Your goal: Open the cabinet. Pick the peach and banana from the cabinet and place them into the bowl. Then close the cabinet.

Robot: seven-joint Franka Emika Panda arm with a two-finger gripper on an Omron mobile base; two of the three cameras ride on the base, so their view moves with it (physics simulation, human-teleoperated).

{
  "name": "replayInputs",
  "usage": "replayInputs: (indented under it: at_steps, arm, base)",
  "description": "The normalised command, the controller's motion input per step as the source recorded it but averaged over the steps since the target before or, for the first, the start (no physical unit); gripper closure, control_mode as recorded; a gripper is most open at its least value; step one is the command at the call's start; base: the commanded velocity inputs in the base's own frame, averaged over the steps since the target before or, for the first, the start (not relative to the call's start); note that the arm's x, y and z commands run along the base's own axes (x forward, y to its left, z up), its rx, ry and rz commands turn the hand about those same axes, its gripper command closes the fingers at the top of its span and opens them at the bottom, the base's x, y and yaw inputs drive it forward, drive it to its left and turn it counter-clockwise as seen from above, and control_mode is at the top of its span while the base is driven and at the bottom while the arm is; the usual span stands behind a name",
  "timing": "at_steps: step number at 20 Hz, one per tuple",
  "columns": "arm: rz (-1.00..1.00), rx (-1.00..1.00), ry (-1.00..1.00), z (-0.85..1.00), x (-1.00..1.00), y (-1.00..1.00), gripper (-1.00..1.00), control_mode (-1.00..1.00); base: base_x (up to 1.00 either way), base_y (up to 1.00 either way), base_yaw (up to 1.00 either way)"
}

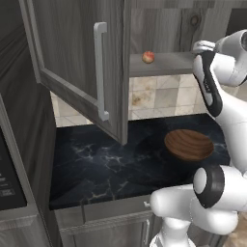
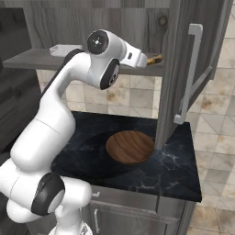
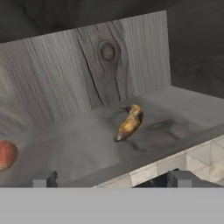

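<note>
Both doors of the cabinet [image 1: 77, 62] stand swung open, the right one [image 2: 195, 69] hanging out over the counter. On its lower shelf [image 3: 87, 144] the banana [image 3: 129, 122] lies straight ahead of my gripper [image 3: 113, 180]. The peach [image 3: 6, 154] sits at the left edge of the hand view, also seen as the peach [image 1: 148, 57]. My fingertips [image 3: 43, 178] are wide apart with nothing between them, just short of the shelf's front lip. The hand [image 2: 137, 58] reaches toward the banana [image 2: 155, 58]. The wooden bowl [image 1: 188, 144] rests empty on the counter below.
The black marble counter [image 1: 106, 164] carries the bowl [image 2: 131, 147]. The open left door's lower corner [image 1: 120, 137] overhangs the counter beside the bowl. A dark appliance [image 1: 9, 178] stands at the left. A tiled backsplash [image 2: 133, 98] runs behind.
</note>
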Motion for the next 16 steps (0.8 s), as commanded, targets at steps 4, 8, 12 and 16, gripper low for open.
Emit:
replayInputs:
  at_steps: [4,8,12,16]
  arm:
    - [0.00,0.01,0.00,-0.01,0.41,-0.53,-1.00,-1.00]
    - [0.00,0.02,0.01,0.00,0.47,-0.35,-1.00,-1.00]
    - [0.00,0.00,0.09,-0.05,0.30,0.00,-1.00,-1.00]
    - [0.00,0.00,0.04,-0.01,0.02,0.00,-1.00,-1.00]
  base:
    - [0.00,0.00,0.00]
    - [0.00,0.00,0.00]
    - [0.00,0.00,0.00]
    - [0.00,0.00,0.00]
